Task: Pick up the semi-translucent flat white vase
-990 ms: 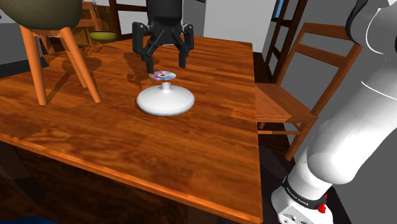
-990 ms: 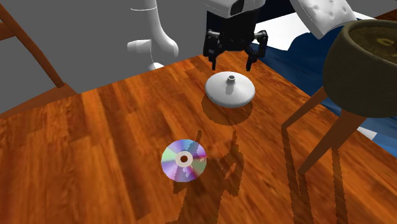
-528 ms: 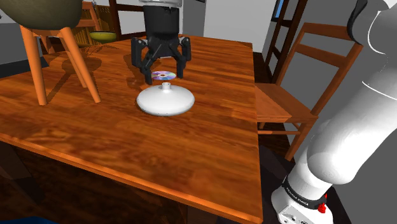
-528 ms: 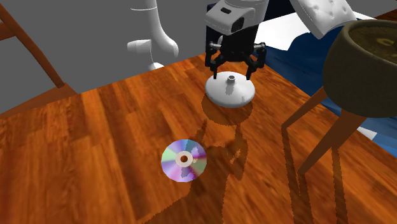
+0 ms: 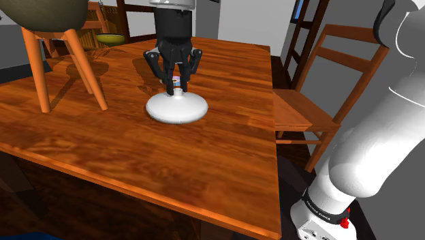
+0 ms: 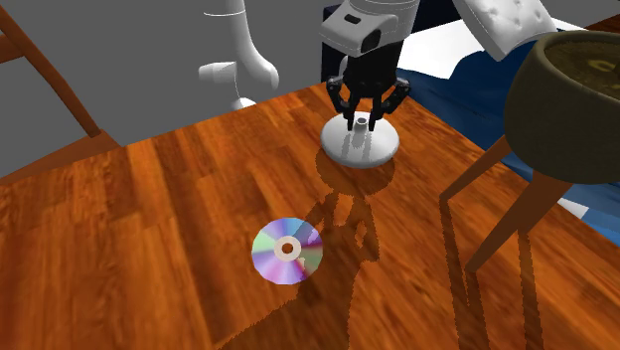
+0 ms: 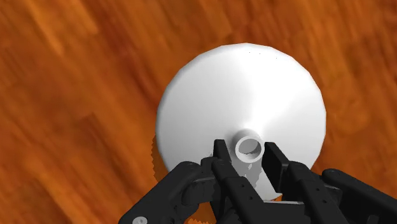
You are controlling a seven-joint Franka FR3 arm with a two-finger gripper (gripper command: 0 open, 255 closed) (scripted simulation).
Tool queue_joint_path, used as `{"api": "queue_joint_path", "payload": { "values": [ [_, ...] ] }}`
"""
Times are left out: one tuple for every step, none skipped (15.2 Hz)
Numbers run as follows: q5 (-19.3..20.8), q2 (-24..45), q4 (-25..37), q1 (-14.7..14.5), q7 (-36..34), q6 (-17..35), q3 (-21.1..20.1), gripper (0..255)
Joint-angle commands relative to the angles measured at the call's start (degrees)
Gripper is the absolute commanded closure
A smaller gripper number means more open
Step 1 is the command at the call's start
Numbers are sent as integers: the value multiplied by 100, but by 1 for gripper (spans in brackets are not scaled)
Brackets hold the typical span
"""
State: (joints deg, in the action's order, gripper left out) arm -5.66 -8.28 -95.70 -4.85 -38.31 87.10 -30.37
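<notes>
We see the black gripper (image 7: 249, 153) pointing straight down over the table (image 5: 136, 160), its two fingers (image 7: 222, 159) drawn in and standing on either side of the short open neck of the flat white vase (image 7: 242, 95), not yet clasping it. In the wrist view a gap still shows between the left finger and the small ring of the neck. The vase (image 5: 178, 109) sits with its broad, low body flat on the wooden top, well in from the table's near edge and from the edge beside the wooden chair (image 5: 317, 82) in the shoulder view. In the second exterior view the gripper (image 6: 364, 121) stands upright above the vase (image 6: 360, 149), with its shadow falling across the boards. A shiny rainbow disc (image 6: 287, 251) lies flat on the table, well apart from the vase. A dark round pot (image 6: 571, 85) on slanting wooden legs stands on the table toward that view's right. In the shoulder view the pot (image 5: 51, 13) is toward the left edge, and the white arm's base (image 5: 327, 204) rises by the table's near corner at lower right.
</notes>
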Motion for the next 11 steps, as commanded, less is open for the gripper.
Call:
{"api": "queue_joint_path", "payload": {
  "values": [
    [4,10,-11,2,0,-5,1,255],
    [3,9,-12,2,0,-5,1,255],
    [9,21,-4,3,0,-2,0,255],
    [21,48,100,3,-13,-82,-4,255],
    [35,78,208,3,-27,-164,-9,255],
    [49,109,318,3,-41,-246,-15,255],
    [64,142,429,2,-56,-328,-21,255],
    [80,177,543,1,-72,-411,-28,255],
    [97,214,660,-1,-89,-495,-36,255],
    [115,253,780,-4,-106,-580,-44,255],
    [134,295,902,-7,-125,-665,-54,255]
  ]
}}
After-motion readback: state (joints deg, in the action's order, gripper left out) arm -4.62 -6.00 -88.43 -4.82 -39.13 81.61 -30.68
